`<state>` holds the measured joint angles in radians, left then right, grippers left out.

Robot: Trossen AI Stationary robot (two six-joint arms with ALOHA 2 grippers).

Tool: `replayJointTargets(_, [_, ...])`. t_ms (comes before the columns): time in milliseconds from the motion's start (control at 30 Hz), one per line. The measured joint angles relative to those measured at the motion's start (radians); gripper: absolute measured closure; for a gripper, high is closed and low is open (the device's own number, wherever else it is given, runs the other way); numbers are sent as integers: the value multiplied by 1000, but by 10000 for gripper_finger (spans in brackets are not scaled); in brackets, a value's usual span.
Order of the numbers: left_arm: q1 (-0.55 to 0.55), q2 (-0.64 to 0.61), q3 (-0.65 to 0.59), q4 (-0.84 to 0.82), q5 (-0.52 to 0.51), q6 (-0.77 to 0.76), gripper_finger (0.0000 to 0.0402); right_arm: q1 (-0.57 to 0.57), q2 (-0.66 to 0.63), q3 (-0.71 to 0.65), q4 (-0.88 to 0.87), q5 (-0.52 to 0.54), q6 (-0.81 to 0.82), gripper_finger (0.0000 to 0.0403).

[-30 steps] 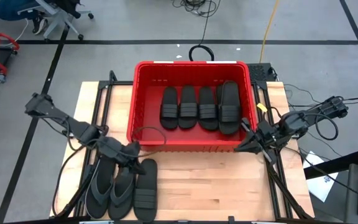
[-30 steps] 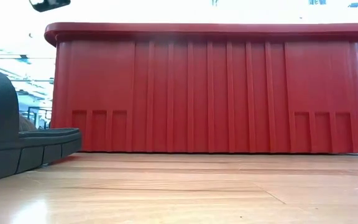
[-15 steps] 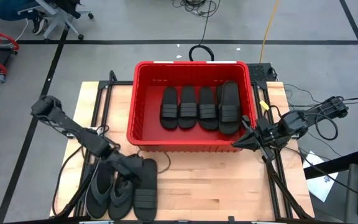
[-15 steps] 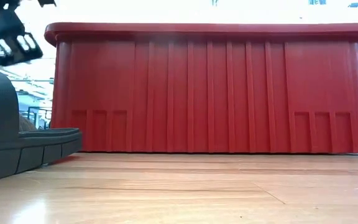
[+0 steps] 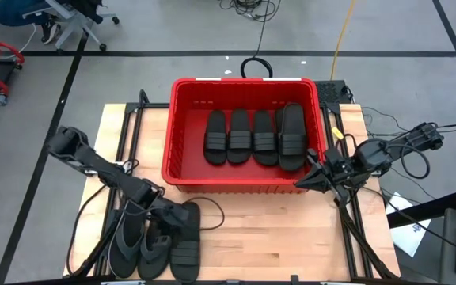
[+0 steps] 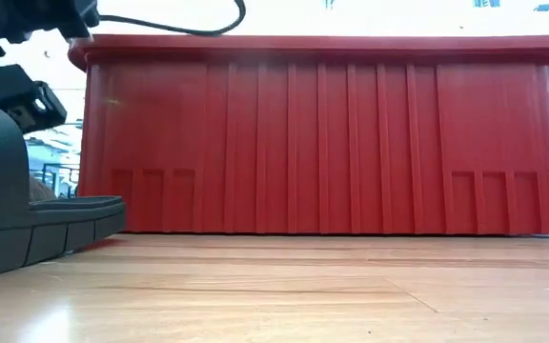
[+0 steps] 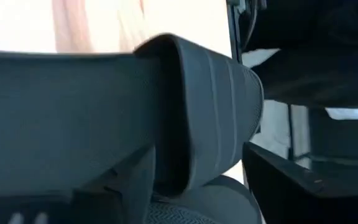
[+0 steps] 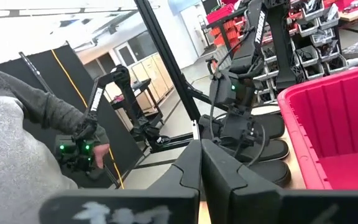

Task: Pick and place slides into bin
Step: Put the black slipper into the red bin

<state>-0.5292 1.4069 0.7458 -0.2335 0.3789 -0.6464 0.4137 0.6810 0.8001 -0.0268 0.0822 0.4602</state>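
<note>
- Red bin point(image 5: 187, 170): rectangular plastic, thick rim, ribbed outer wall; sits at the far middle of the desk point(image 5: 275, 229), a pale wood-plank top.
- 5 black slides point(image 5: 253, 136) lie side by side in the bin, the rightmost partly on top of the next, ribbed band straps up; bare floor remains at the bin's left part.
- 3 more on the desk's near left corner: 2 thong sandals point(image 5: 133, 241) with Y straps, 1 band slide point(image 5: 185, 252) beside them.
- Left tool point(image 5: 179, 219) is down over the band slide, fingers spread to either side of the ribbed strap point(image 7: 210, 112); no lift visible.
- Right tool point(image 5: 307, 182) is pressed shut, empty, by the bin's near right corner.
- Desk's near middle is bare wood.
</note>
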Motion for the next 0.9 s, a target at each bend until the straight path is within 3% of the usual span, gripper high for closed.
replayJointTargets(200, [-5,95,0,69,50,-44,119,0,10,0,0,0,0,403])
replayJointTargets(400, [-10,161,0,116,93,-52,128,0,16,0,0,-2,13,403])
replayJointTargets(533, [-10,162,8,157,116,-10,200,0,17,0,-3,-4,12,403])
replayJointTargets(733, [-10,155,47,158,157,36,380,0,17,0,-16,-7,0,403])
replayJointTargets(900, [-27,155,84,145,159,27,390,0,17,0,-48,-8,-12,403])
